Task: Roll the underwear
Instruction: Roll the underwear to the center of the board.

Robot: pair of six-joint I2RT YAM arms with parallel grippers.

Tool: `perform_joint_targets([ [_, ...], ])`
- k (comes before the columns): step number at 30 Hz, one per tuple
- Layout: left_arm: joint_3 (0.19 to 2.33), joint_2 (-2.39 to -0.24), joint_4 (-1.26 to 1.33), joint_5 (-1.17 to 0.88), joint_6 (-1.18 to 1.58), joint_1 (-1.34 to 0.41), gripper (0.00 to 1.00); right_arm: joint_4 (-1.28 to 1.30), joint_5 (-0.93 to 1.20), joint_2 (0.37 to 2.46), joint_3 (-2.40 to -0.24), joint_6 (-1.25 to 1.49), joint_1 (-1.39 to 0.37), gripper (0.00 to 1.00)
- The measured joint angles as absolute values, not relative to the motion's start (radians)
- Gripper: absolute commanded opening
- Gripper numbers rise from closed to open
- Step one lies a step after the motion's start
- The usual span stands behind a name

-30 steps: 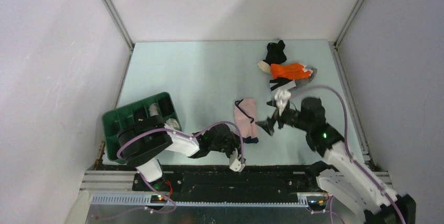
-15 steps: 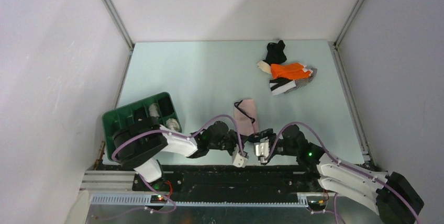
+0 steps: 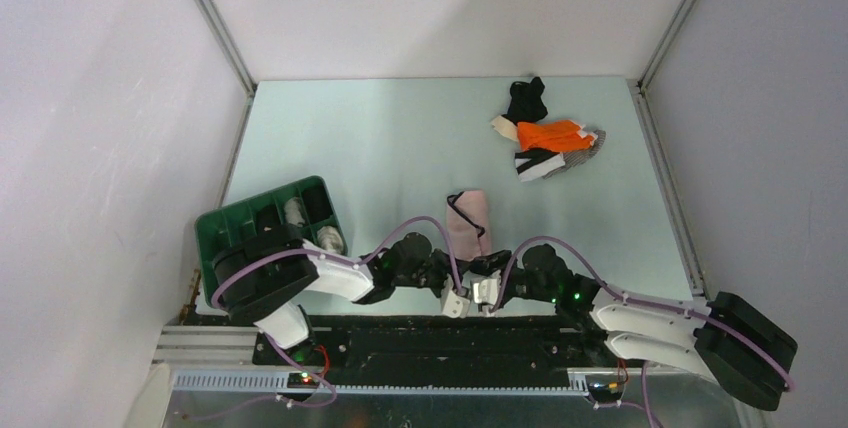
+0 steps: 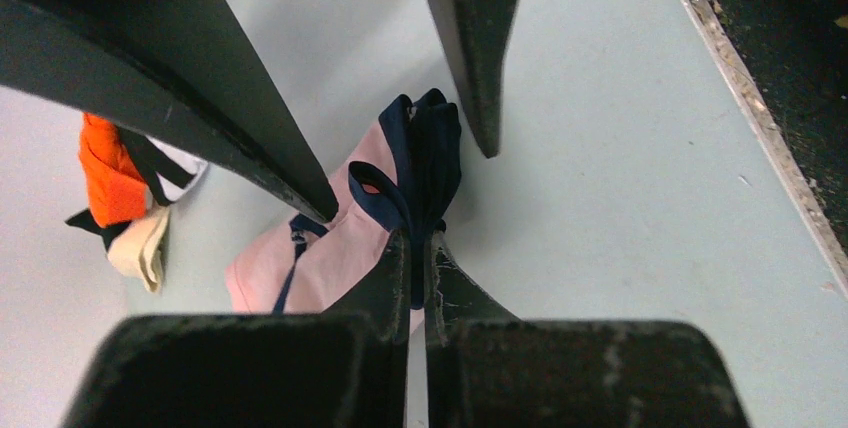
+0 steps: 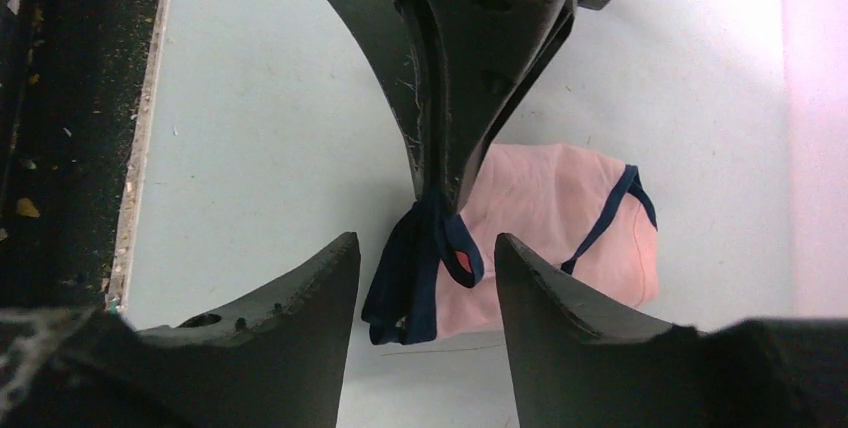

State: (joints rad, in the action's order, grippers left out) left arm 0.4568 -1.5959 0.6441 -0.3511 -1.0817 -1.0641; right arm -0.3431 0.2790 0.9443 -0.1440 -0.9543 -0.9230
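Observation:
A pale pink underwear [image 3: 468, 216] with a dark navy band lies flat near the table's front edge. My left gripper [image 3: 458, 286] is shut on the bunched navy band [image 4: 425, 163] at its near end; the closed fingertips [image 4: 400, 258] pinch the cloth and lift it slightly. My right gripper [image 3: 488, 286] is open and faces the left one; its fingers [image 5: 300, 308] stand on either side of the hanging navy band [image 5: 415, 278] without touching it. The pink cloth [image 5: 560, 208] spreads out behind. More underwear, black, orange and white, lies in a pile [image 3: 545, 136] at the back right.
A green plastic tray [image 3: 235, 218] with dividers stands at the front left beside the left arm, with small rolled items in it. The table's front edge [image 4: 740, 88] and the black rail run just beside both grippers. White walls enclose the table.
My right arm has swung from near the back-right pile down to the front edge, opposite the left gripper. The pink underwear's near end has been gathered and pulled up a little.

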Motion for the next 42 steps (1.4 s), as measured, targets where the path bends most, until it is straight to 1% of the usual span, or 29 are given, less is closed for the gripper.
perform_joint_targets([
  [2,0.445,-1.592,0.645,-0.347,-1.072,-1.061,0.00,-0.373,0.268,0.970,-0.144,-0.955,-0.928,0.48],
  [3,0.441,-1.590,0.649,-0.345,-1.068,-1.061,0.00,-0.383,0.264,0.978,-0.144,-0.954,-0.928,0.43],
  [5,0.438,-1.586,0.655,-0.347,-1.061,-1.063,0.00,-0.396,0.244,0.986,-0.144,-0.949,-0.928,0.40],
  [8,0.438,-1.579,0.675,-0.347,-1.047,-1.064,0.00,-0.409,0.218,1.000,-0.143,-0.936,-0.928,0.43],
  [10,0.437,-1.571,0.685,-0.349,-1.041,-1.064,0.00,-0.420,0.210,1.004,-0.139,-0.930,-0.928,0.47],
  [12,0.437,-1.570,0.694,-0.352,-1.034,-1.064,0.00,-0.427,0.200,1.005,-0.138,-0.923,-0.928,0.48],
  [15,0.426,-1.568,0.714,-0.353,-1.019,-1.064,0.00,-0.428,0.198,1.012,-0.138,-0.921,-0.928,0.47],
  [20,0.411,-1.557,0.726,-0.364,-1.000,-1.062,0.00,-0.416,0.197,1.032,-0.141,-0.916,-0.928,0.59],
  [27,0.403,-1.536,0.733,-0.369,-0.984,-1.056,0.00,-0.302,0.202,1.034,-0.245,-0.826,-0.928,0.62],
  [33,0.400,-1.528,0.736,-0.369,-0.965,-1.053,0.00,-0.296,0.210,1.055,-0.285,-0.776,-0.939,0.62],
  [36,0.394,-1.527,0.735,-0.369,-0.958,-1.053,0.00,-0.288,0.210,1.062,-0.285,-0.770,-0.947,0.54],
  [37,0.393,-1.526,0.735,-0.369,-0.955,-1.053,0.00,-0.285,0.210,1.065,-0.285,-0.768,-0.948,0.51],
  [39,0.390,-1.524,0.735,-0.369,-0.950,-1.053,0.00,-0.281,0.206,1.068,-0.285,-0.762,-0.956,0.47],
  [42,0.385,-1.523,0.735,-0.369,-0.942,-1.051,0.00,-0.281,0.197,1.071,-0.285,-0.760,-0.961,0.46],
])
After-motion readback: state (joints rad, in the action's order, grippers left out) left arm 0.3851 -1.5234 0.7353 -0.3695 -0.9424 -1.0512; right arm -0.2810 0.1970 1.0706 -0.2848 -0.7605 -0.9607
